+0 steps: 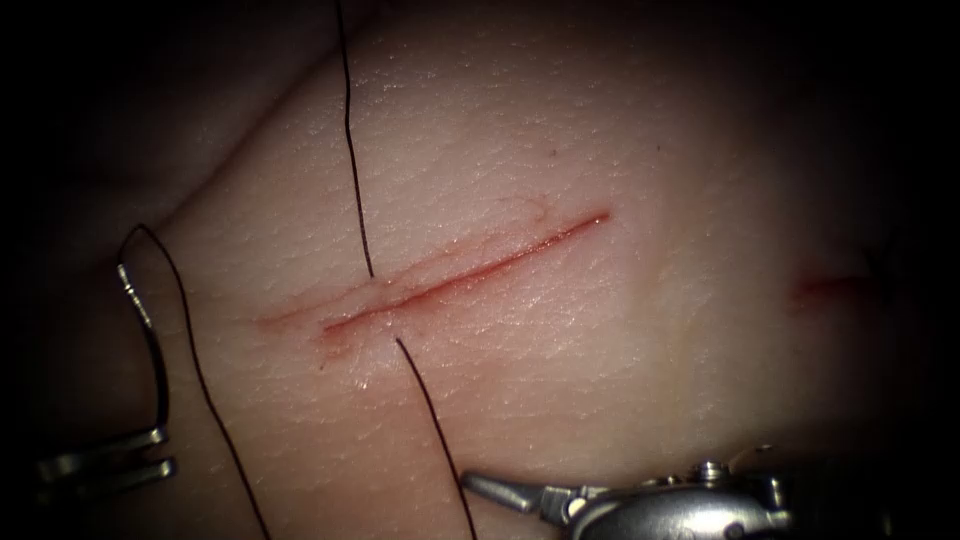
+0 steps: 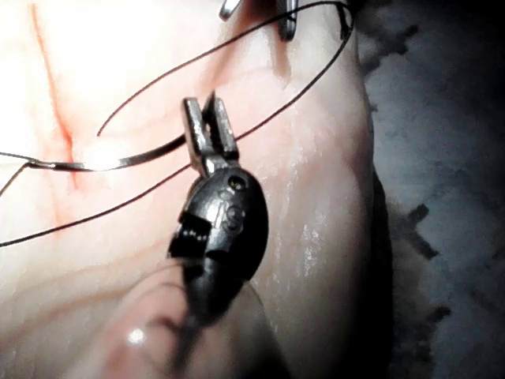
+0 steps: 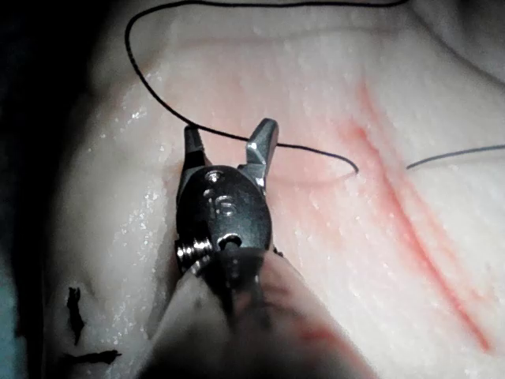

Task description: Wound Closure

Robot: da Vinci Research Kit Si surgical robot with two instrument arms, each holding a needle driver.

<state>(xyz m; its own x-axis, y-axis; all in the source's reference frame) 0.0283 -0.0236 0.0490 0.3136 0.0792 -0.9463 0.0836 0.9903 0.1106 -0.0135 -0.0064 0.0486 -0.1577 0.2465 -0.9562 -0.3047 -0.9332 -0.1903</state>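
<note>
Needle, thin and curved, sits clear of the tissue far left of the cut, clamped near one end. Dark thread enters above the cut, exits below, and trails off its tail.

The right tool carries a stamped number on the round metal body just behind its jaws, and it reads as "16". The left tool has a stamped mark on the same part of its body, at about 1 o'clock from its centre, too unclear to read.
</note>
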